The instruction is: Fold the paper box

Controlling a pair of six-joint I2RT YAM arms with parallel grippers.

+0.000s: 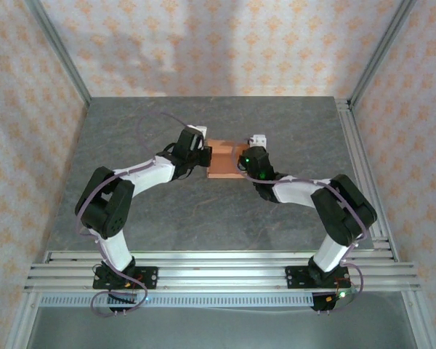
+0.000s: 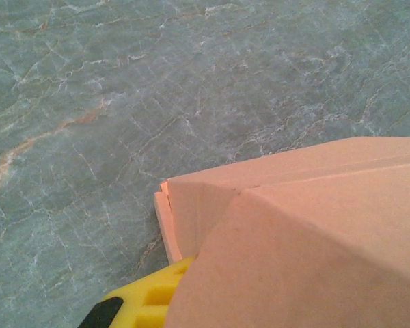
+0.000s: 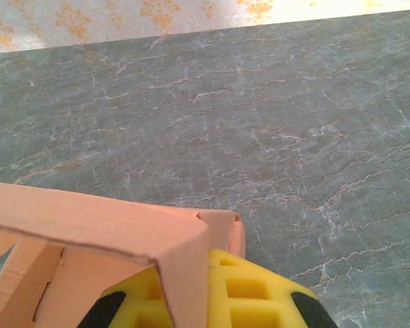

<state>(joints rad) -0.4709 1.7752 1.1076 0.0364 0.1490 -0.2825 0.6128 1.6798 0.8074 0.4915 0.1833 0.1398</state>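
- The paper box (image 1: 221,158) is thin salmon-orange card, matt and faintly fibrous, with crisp creases and slightly paler cut edges.
- The surface (image 1: 203,211) looks like grey-green marbled stone or laminate, smooth and low in sheen, with pale and rust-coloured veins.
- The finger (image 2: 147,304) of the left end effector (image 1: 203,156) is smooth yellow moulded plastic with a matt black part at 7 o'clock.
- The finger (image 3: 249,294) of the right end effector (image 1: 242,163) is the same yellow plastic, moulded with square recesses.
- The arms (image 1: 149,174) have glossy black and white plastic shells.
- The rails (image 1: 218,265) at 6 o'clock are bare silvery metal, grooved, with a dull brushed finish.
- The walls (image 1: 203,43) at 9, 12 and 3 o'clock have a matt patterned covering. Whether it is paper or cloth cannot be told.
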